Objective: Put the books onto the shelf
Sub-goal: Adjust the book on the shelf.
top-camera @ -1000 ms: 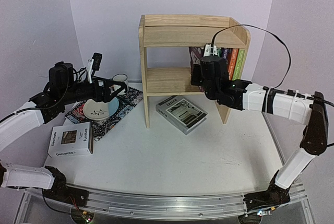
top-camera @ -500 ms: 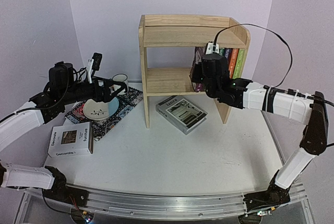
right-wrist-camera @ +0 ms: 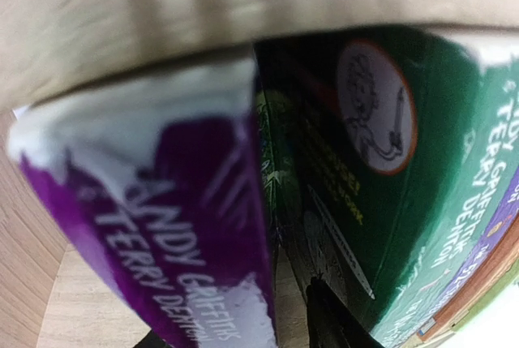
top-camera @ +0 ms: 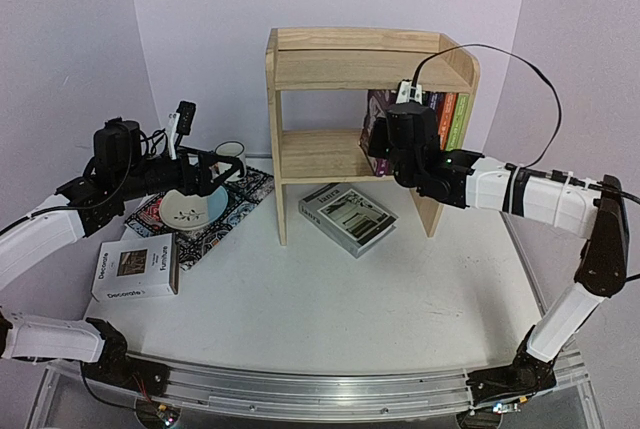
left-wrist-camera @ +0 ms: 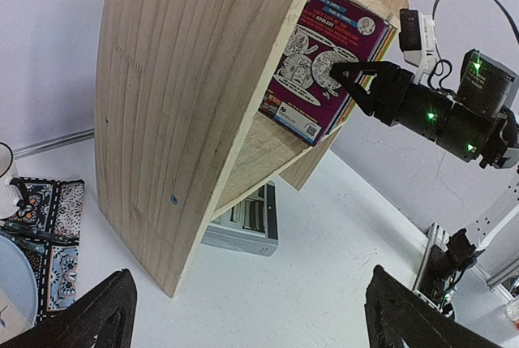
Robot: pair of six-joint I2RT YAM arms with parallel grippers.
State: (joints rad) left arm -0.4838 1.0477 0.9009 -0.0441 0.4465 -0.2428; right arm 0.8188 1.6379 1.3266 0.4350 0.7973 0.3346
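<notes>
Several paperbacks (top-camera: 450,117) are standing at the right end of the shelf's (top-camera: 320,154) lower board. The right jaws are straddling the outermost purple book (left-wrist-camera: 312,96); whether they are clamping it, we cannot tell. The left jaws are hanging wide open over the placemat (top-camera: 248,194). A grey-white book (top-camera: 347,217) and the Decorate book (top-camera: 135,267) are lying on the worktop (top-camera: 330,309).

**Shelf** (top-camera: 340,67): light unfinished pine, two tiers, solid side panels. It stands upright at upper centre of the top view.

**Paperbacks** (top-camera: 448,114): on the lower tier at its right end, upright, with purple, orange and green spines facing out.

**Purple paperback** (left-wrist-camera: 324,64): at the left end of that row, its cartoon cover exposed. A narrow gap separates it from the green paperback (right-wrist-camera: 389,202) beside it.

**Grey-white book** (top-camera: 347,217): flat on the table at centre frame, just before the shelf's foot.

**White "Decorate" book** (top-camera: 136,267): thick, lying flat at lower left, well apart from the shelf.
</notes>
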